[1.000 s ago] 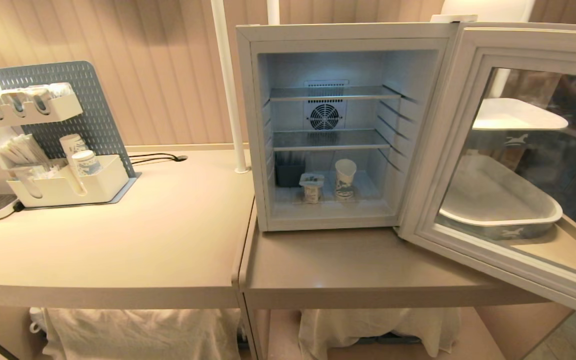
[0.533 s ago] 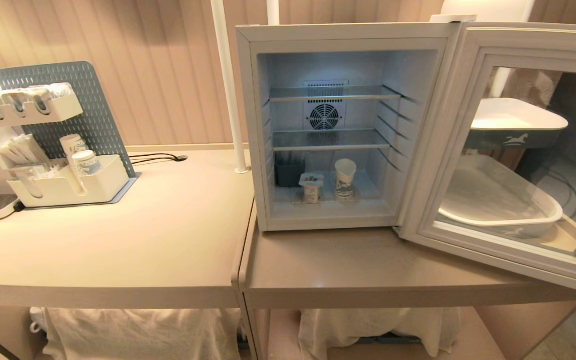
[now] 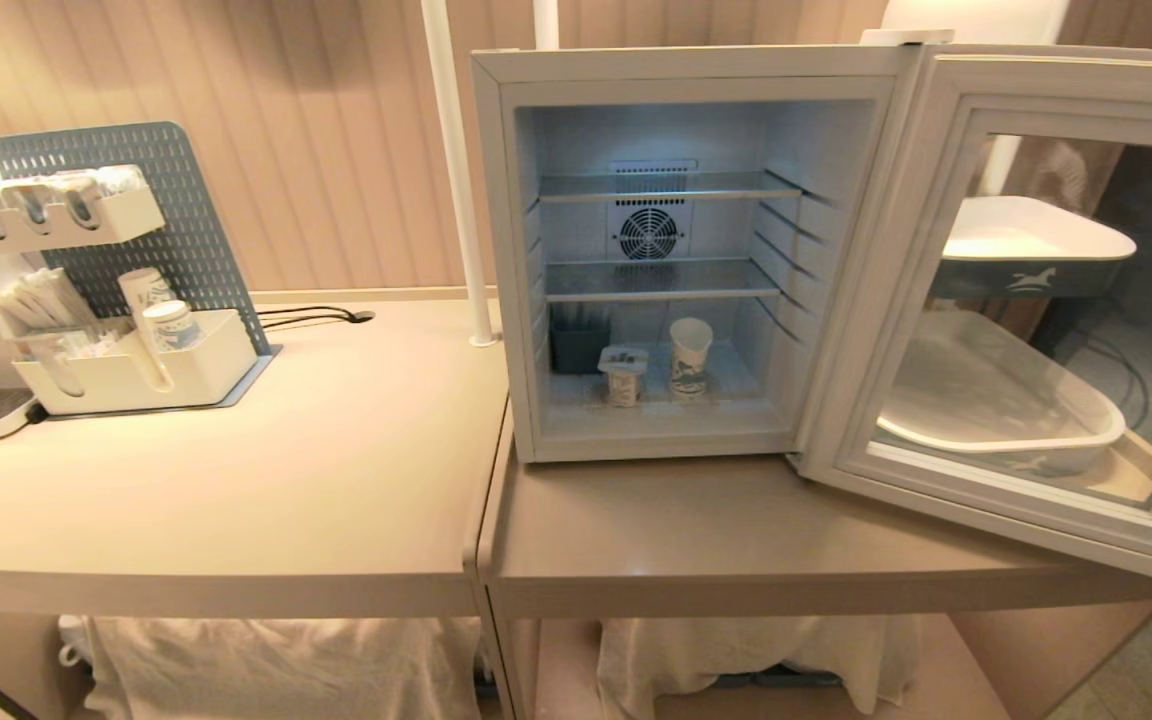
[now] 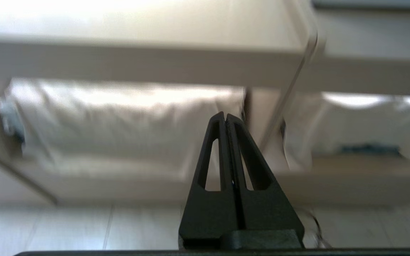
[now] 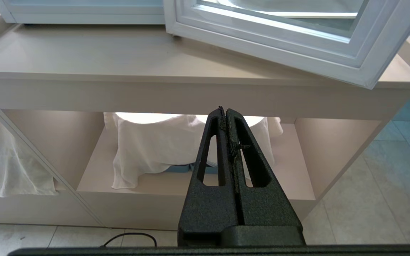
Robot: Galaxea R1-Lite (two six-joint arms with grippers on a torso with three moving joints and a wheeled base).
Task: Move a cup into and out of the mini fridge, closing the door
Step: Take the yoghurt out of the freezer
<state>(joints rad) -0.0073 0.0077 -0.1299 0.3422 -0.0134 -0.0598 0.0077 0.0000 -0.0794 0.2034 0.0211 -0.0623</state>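
1. The cup [image 3: 690, 358], in your head view, is standing upright on the floor of the mini fridge [image 3: 656, 255], under the lower glass shelf [image 3: 663, 281]. It is tapered white paper with a rolled rim and a blue-green print low on its side. Neither gripper is showing in this view, so the cup is sitting well apart from both sets of jaws.
2. Just beside the cup you are seeing a smaller plastic pot [image 3: 623, 374] with a square foil lid, and a dark bin [image 3: 580, 342] behind it. A round fan grille [image 3: 648, 233] is sitting in the rear wall.
3. The door [image 3: 1041, 300] is hanging wide open to the right, its pale frame around clear-looking glass; through it you are seeing white trays [image 3: 1026, 232].
4. On the smooth beige counter [image 3: 236, 490] to the left, a grey pegboard organiser [image 3: 136, 270] is holding stacked paper cups [image 3: 144, 290].
5. In your left wrist view, the left gripper [image 4: 226, 119] is pointing at the counter's front edge and pale cloth [image 4: 119, 121] beneath it, black fingers pressed together, gripping nothing. No cup is showing here.
6. In your right wrist view, the right gripper [image 5: 225, 113] is hanging below the counter edge, its rough black fingers likewise closed and empty, facing a draped white cloth [image 5: 155, 149]. The door's lower corner is jutting out over the counter above it.
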